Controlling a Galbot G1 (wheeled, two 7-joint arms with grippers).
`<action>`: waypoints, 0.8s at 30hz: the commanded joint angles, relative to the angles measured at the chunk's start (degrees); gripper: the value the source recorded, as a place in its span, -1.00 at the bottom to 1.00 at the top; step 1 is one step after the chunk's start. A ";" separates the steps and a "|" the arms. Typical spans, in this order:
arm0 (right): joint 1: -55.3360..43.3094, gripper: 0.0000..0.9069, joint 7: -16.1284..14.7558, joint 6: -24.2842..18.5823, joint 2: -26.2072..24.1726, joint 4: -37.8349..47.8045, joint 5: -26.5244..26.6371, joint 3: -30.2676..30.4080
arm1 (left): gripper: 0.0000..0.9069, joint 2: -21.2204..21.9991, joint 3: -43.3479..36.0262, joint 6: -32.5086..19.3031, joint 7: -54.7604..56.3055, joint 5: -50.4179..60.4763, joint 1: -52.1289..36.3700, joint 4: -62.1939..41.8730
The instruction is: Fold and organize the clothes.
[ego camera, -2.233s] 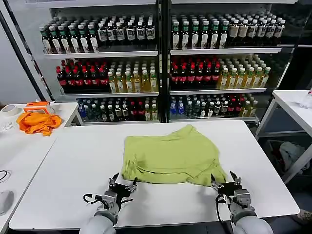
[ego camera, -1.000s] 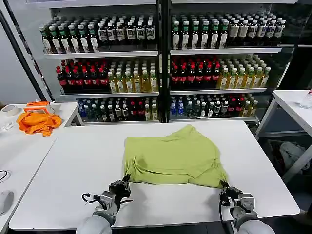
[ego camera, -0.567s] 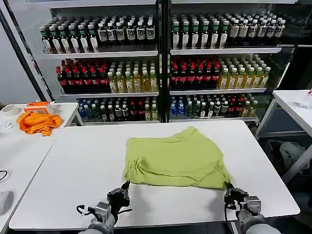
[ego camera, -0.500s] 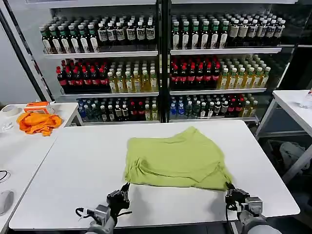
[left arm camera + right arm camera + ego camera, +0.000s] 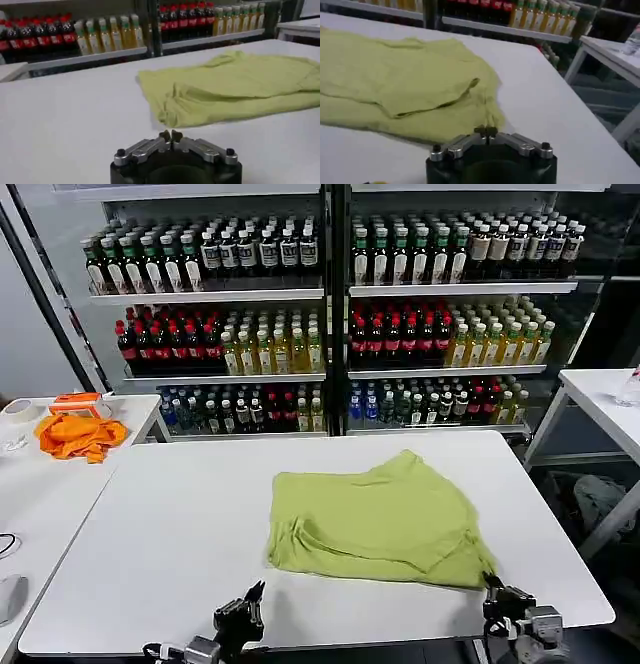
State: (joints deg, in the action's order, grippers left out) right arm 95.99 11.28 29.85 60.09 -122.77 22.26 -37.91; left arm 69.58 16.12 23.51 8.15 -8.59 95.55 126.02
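T-shirt (image 5: 380, 519), lime yellow-green, folded flat mid-table (image 5: 150, 524), just beyond both grippers. Left gripper (image 5: 243, 616) at near edge, fingertips pressed together, apart from cloth. Right gripper (image 5: 505, 596) likewise closed, beside shirt's near corner; contact unclear.

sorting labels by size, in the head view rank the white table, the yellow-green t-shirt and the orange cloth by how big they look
1. white table
2. yellow-green T-shirt
3. orange cloth, though it lies farther from the camera on the side table, so its true size is less sure.
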 commanded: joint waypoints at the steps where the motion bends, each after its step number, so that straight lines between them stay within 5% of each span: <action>1: 0.11 1.00 0.01 0.12 -0.35 -0.29 -1.69 -1.96 | -0.20 0.08 -0.18 -0.11 0.00 0.46 2.54 2.55; 2: -0.01 1.00 0.01 0.04 -0.25 -0.46 -1.68 -1.97 | 0.87 0.13 -0.42 -0.05 -0.01 0.52 2.04 2.39; 3: -0.13 1.00 0.03 -0.18 -0.05 -0.94 -1.68 -1.97 | 1.00 0.14 -0.63 0.16 -0.03 0.68 1.25 2.14; 9: -0.40 1.00 0.05 -3.06 0.37 -3.52 -1.30 -2.26 | 1.00 -0.07 -2.41 1.03 0.08 0.64 -4.15 -1.75; 14: -7.61 1.00 1.70 -0.22 -2.04 -2.56 6.91 -0.66 | 1.00 -0.07 -3.31 1.19 0.63 -0.23 -9.48 -5.24; 24: -37.43 1.00 5.84 3.34 -7.59 15.14 19.16 16.93 | 1.00 -1.54 -5.33 7.54 5.67 -17.51 -30.28 -13.24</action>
State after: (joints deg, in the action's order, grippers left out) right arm 79.99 14.86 31.25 55.78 -118.97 31.96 -32.60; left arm 68.16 11.38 28.04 11.69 -16.93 78.77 118.02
